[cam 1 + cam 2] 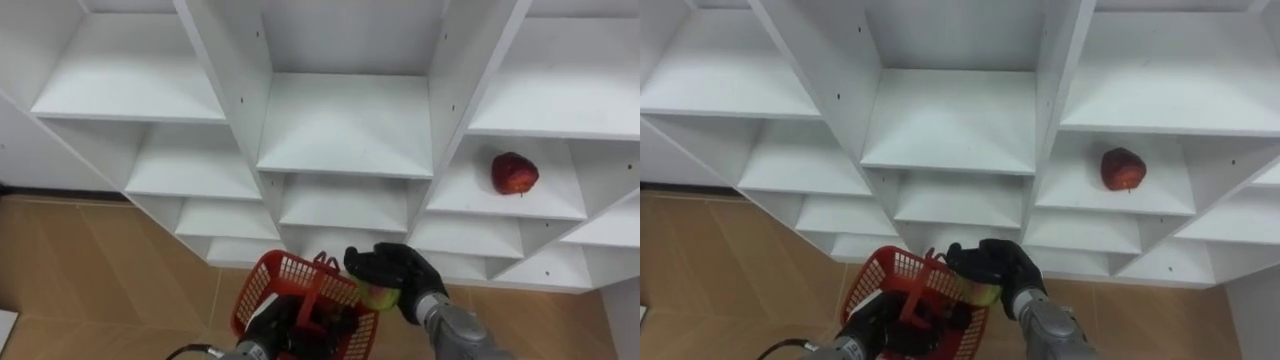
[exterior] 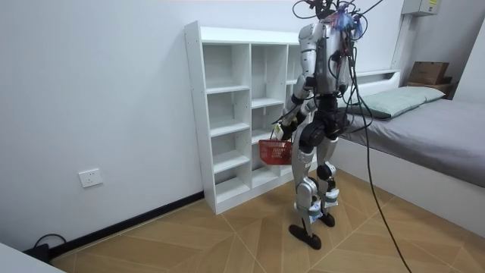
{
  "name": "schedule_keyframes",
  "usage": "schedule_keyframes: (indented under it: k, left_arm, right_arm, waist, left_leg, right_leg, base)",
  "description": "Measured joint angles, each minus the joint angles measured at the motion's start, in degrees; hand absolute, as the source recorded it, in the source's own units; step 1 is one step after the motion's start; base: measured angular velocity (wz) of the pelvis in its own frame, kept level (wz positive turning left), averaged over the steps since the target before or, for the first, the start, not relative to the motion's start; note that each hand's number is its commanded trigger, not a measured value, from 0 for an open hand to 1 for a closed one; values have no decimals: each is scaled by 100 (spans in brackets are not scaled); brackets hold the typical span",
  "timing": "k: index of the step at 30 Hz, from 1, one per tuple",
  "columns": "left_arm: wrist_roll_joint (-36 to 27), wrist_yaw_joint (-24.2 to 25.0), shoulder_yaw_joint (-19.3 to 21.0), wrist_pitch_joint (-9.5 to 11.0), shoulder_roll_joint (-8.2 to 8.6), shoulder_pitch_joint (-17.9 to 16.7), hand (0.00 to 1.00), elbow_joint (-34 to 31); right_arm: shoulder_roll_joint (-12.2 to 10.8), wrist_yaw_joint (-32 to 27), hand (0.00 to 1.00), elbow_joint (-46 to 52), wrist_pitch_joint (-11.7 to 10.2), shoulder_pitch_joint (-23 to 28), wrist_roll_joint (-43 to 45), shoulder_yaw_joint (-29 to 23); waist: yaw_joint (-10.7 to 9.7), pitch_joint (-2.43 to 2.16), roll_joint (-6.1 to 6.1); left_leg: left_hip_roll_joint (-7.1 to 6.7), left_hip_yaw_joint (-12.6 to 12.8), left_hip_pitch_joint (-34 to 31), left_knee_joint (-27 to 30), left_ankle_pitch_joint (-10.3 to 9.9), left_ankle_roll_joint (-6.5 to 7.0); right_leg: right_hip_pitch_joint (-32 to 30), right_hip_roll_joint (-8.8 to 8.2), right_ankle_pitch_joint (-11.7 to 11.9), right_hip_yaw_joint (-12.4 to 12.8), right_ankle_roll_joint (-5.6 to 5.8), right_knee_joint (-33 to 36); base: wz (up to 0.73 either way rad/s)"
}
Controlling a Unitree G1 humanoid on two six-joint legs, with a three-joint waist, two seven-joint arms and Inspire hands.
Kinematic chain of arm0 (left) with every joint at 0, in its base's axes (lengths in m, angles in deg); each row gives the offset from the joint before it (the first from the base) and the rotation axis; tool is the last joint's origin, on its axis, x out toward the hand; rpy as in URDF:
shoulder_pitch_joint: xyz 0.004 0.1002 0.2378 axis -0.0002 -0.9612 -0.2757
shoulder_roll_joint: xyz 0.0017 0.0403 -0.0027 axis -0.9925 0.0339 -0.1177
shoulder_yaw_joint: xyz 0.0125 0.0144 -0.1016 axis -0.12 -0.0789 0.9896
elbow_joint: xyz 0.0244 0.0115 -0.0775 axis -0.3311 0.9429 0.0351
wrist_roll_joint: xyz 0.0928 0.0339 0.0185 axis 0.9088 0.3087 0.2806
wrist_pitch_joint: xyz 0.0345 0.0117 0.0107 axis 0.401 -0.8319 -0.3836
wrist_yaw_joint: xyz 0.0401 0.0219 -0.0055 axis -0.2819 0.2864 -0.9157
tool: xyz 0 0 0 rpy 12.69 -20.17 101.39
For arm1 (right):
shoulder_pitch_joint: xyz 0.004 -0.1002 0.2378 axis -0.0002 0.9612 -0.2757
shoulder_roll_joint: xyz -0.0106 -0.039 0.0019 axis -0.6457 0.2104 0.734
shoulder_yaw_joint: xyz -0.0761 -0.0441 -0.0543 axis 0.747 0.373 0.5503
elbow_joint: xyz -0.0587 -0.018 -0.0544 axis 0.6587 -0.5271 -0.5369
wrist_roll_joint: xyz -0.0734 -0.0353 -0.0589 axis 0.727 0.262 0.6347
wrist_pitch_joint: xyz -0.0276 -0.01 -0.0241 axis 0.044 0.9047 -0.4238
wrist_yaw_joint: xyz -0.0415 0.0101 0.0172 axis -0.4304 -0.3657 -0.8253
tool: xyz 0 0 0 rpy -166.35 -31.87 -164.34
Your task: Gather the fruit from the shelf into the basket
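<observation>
Left eye view shows a red apple [image 1: 514, 173], dark and round with a glossy patch, resting alone on a shelf in the right column of the white shelf unit [image 1: 345, 125]. A second piece, a small yellow-green fruit [image 1: 380, 296], sits in the right hand [image 1: 395, 268]. The dark fingers are curled over its top but leave much of it showing below, an apple with a red blush. That hand is just above the right rim of the red basket [image 1: 262, 290], a plastic mesh one with an upright handle. The left hand [image 1: 272, 325] is low at the basket's near side, its fingers wrapped round the handle. In the room view the robot stands upright facing the shelf unit, with the basket hanging at thigh height between them.
</observation>
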Motion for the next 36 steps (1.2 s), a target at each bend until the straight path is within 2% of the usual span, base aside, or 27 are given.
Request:
schedule_keyframes:
  k: [7,16,21,23,24,32,36]
  left_arm:
    - [-2,2,-87,-14,56,205,100,25]
    - [-3,2,-93,-22,123,258,100,69]
    - [-3,2,-107,-21,163,264,100,69]
    - [-6,2,-141,-20,167,271,100,69]
    - [-6,2,-155,-20,174,274,100,69]
    - [-15,2,-157,-20,185,293,100,69]
    - [-212,-29,-158,-21,179,293,100,69]
  right_arm:
    - [-20,106,100,-18,67,-8,-151,104]
    - [-22,104,100,-49,75,-12,-153,102]
    - [-24,108,100,-226,75,-23,-152,102]
    - [-27,117,10,-299,75,-23,-153,104]
    - [-27,141,0,-351,75,-24,-153,103]
    - [-26,213,0,-418,75,-33,-153,107]
    - [-23,211,0,-416,71,-58,-153,104]
  waist:
    - [23,-4,10]
    - [23,-11,57]
    - [21,-30,93]
    - [19,-29,93]
    - [19,-29,93]
    - [20,-28,91]
    - [19,-28,91]
  left_leg:
    - [10,20,-1,-1,0,0]
    - [16,41,11,1,0,0]
    - [16,46,18,10,0,0]
    - [16,51,21,12,0,0]
    - [16,56,23,12,0,0]
    - [14,74,26,10,0,0]
    - [13,74,30,3,0,0]
  right_leg:
    - [-11,6,1,-3,-1,16]
    - [-11,6,6,-5,-8,44]
    - [-11,5,7,-1,-9,62]
    - [-10,5,7,3,-9,64]
    - [-10,4,7,7,-9,64]
    - [-12,6,6,29,-8,49]
    - [-11,6,6,28,-7,44]
  base:
    - [0]
    - [0]
    - [0]
    - [0]
    - [0]
    - [0]
    - [0]
